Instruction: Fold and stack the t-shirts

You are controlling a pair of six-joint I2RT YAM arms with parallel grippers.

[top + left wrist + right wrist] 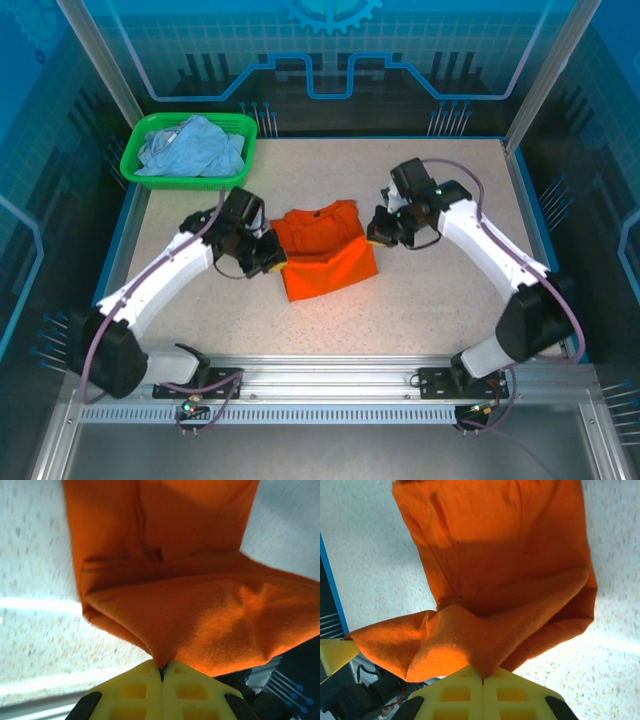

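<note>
I can't read any lettering, number or brand on my feeds. The closest thing to a sign is a blue gear emblem (330, 12) printed on the back panel (200, 50) — a drawing with circuit-like lines beneath it, and no words. The neck of the orange t-shirt (325, 250) — seen from above — is too small for me to make anything out.

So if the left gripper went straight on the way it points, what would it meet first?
The orange t-shirt: the left gripper is shut on its edge, and the folded cloth lies right ahead of it. Past that there is probably bare table, though depth is unclear.
</note>
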